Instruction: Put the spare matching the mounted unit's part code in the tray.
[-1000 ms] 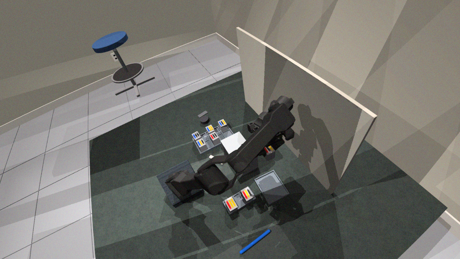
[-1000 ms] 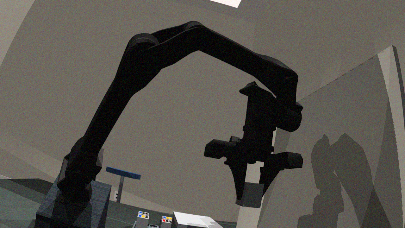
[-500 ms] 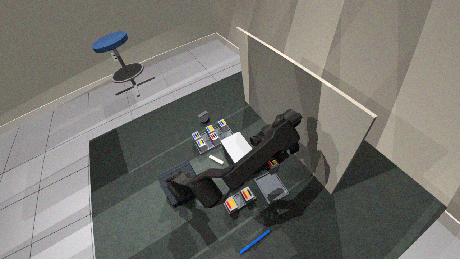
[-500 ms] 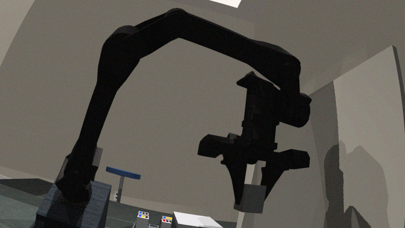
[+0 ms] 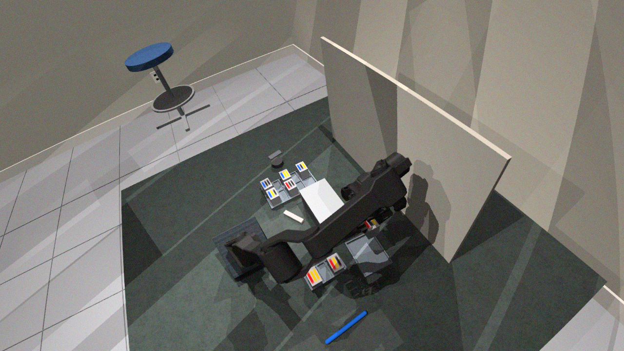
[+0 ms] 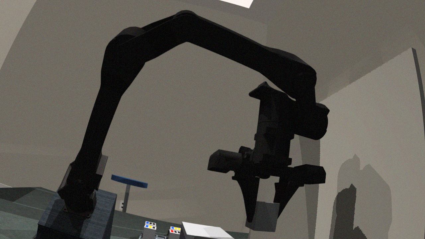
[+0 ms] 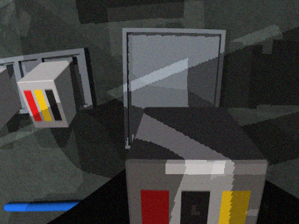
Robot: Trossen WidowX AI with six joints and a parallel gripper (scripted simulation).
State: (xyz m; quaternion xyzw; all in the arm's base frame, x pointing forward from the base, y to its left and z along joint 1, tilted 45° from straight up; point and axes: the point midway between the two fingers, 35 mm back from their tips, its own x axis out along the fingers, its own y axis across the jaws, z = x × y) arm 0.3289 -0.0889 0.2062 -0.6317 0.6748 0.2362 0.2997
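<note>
No letters, digits or brand names can be read anywhere; the only markings are coloured stripe codes on the small grey blocks. The block point(image 7: 195, 208) held between the fingers shows red, black and yellow stripes, and a block point(image 7: 46, 94) at about nine o'clock from the tray point(image 7: 174, 33) shows red, yellow and black. The blocks in the rack point(image 5: 285, 183) also carry stripe codes, too small to tell apart surely.

A spare point(image 7: 195, 211) striped red, black, yellow fills 6 o'clock; the tray point(image 7: 174, 68) lies at 12, another spare point(image 7: 46, 96) at 9.
</note>
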